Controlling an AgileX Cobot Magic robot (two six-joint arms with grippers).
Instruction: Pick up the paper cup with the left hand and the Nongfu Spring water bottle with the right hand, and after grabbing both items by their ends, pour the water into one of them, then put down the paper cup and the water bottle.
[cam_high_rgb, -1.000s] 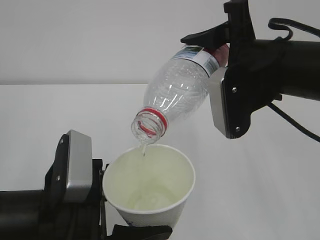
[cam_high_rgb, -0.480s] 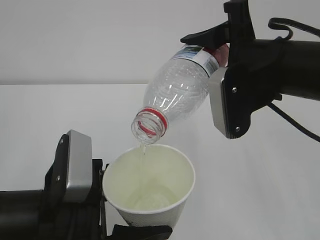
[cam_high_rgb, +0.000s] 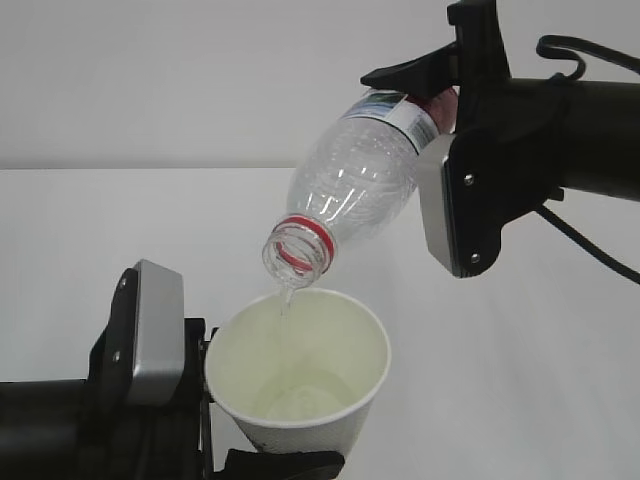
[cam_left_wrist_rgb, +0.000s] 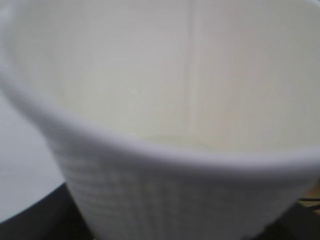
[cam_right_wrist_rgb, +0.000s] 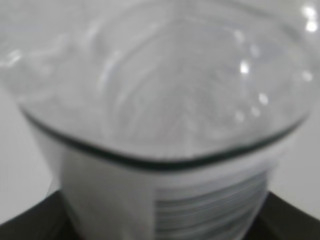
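Note:
The white paper cup (cam_high_rgb: 300, 425) is held upright at the bottom centre, with my left gripper (cam_high_rgb: 262, 442) shut on its lower wall. Above it, the clear Nongfu Spring water bottle (cam_high_rgb: 355, 190) is tilted mouth-down to the left, red neck ring lowest. My right gripper (cam_high_rgb: 428, 115) is shut on its labelled base end. A thin stream of water (cam_high_rgb: 287, 298) falls from the mouth into the cup, where a shallow pool (cam_high_rgb: 300, 400) lies. The cup (cam_left_wrist_rgb: 165, 190) fills the left wrist view and the bottle (cam_right_wrist_rgb: 165, 100) fills the right wrist view; both hide the fingers.
A white tabletop (cam_high_rgb: 110, 220) spreads behind and beneath both arms, with a pale wall (cam_high_rgb: 200, 80) beyond it. A black cable (cam_high_rgb: 585, 245) loops off the right arm.
Both arms hold still. The thin stream keeps running from the bottle into the cup, and the pool at the cup's bottom shifts slightly.

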